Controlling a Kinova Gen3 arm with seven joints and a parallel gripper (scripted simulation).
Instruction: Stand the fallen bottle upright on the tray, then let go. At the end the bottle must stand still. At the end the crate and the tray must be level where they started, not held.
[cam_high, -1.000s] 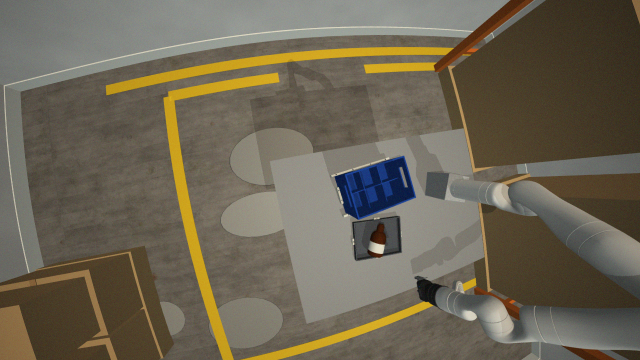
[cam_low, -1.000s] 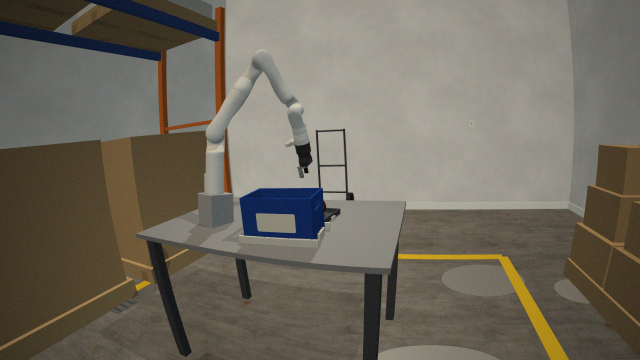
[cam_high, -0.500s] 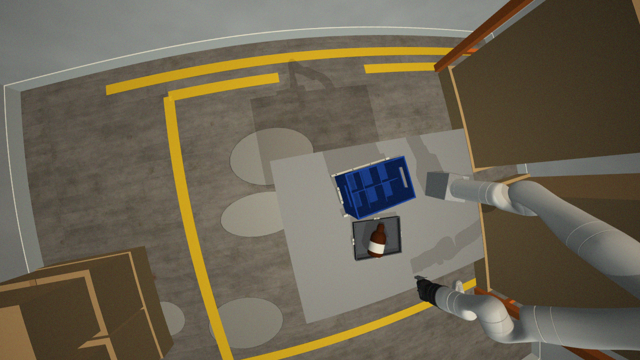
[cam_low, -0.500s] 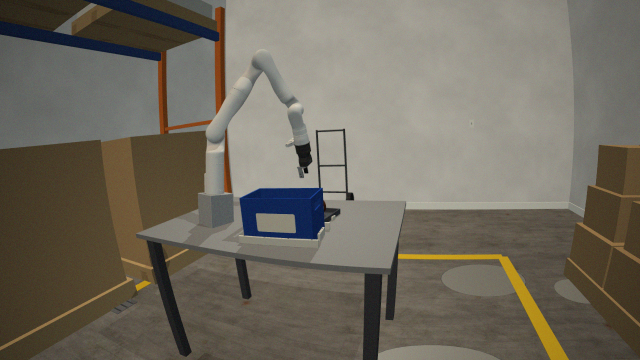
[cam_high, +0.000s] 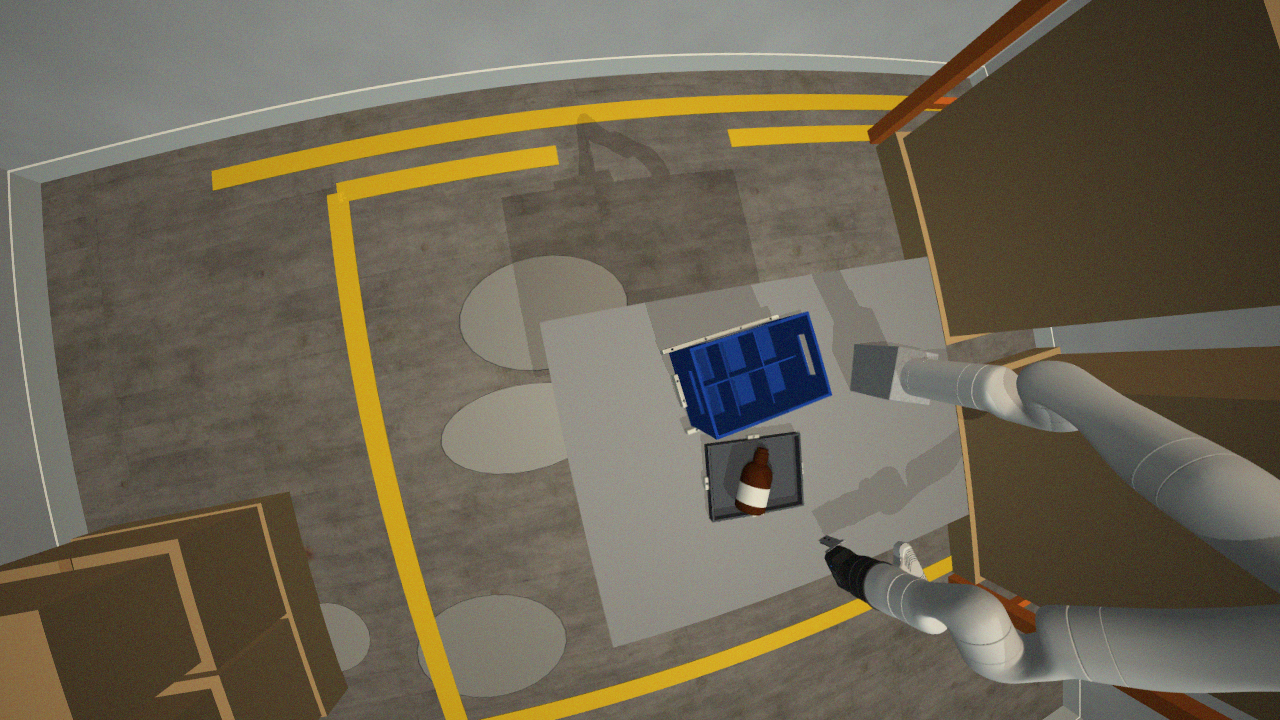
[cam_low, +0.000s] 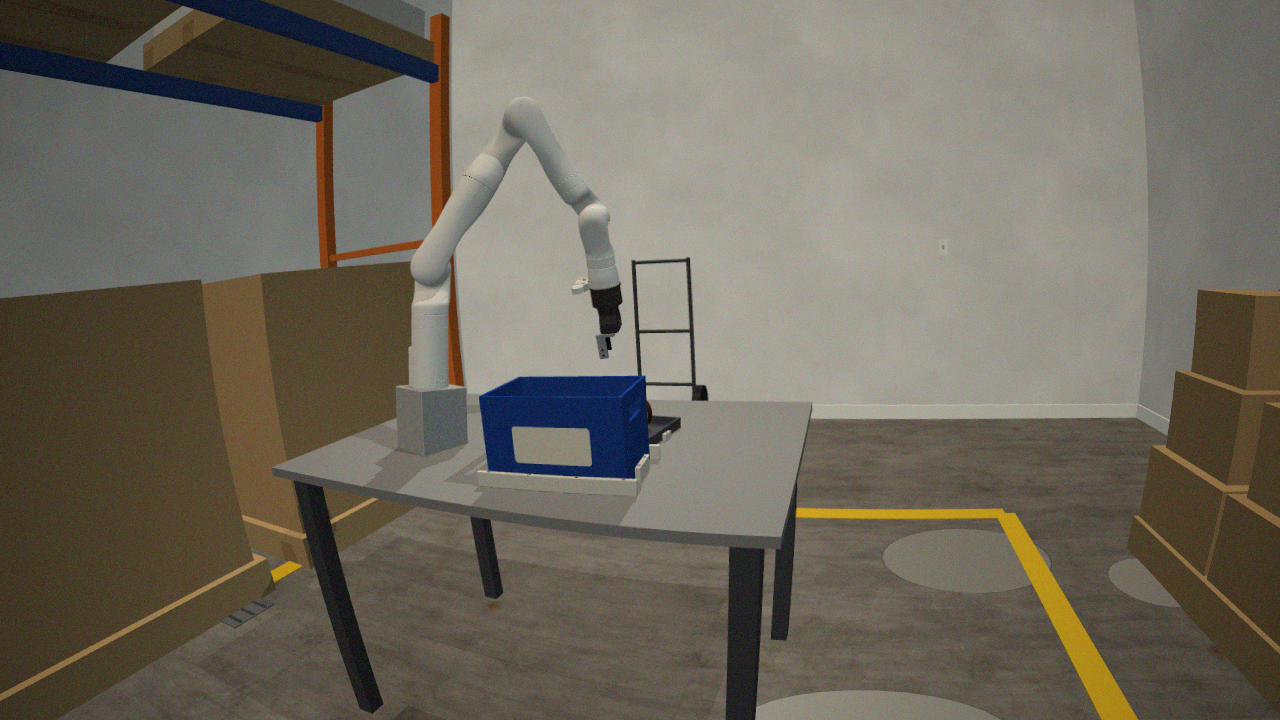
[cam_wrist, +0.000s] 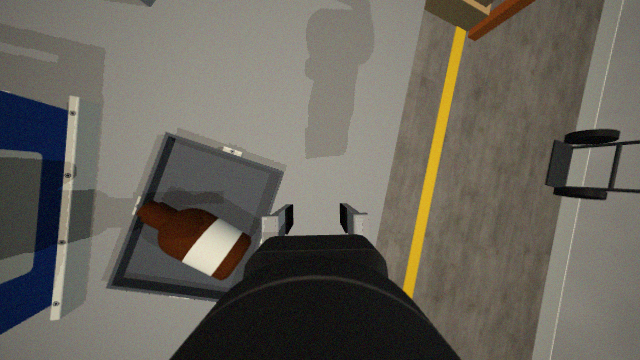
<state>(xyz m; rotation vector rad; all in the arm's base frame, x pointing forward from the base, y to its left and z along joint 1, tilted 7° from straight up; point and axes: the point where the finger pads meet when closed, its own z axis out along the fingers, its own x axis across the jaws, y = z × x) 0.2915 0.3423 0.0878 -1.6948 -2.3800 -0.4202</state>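
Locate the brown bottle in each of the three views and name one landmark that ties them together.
Top: brown bottle lying in the grey tray, below centre.
Exterior: almost hidden behind the blue crate; only a brown sliver shows.
Wrist: lower left, lying in the tray.
Shared landmark: the blue crate.

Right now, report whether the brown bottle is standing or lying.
Lying: the brown bottle rests on its side inside the grey tray.

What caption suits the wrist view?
Open gripper hovers beside the tray where a brown bottle lies fallen.
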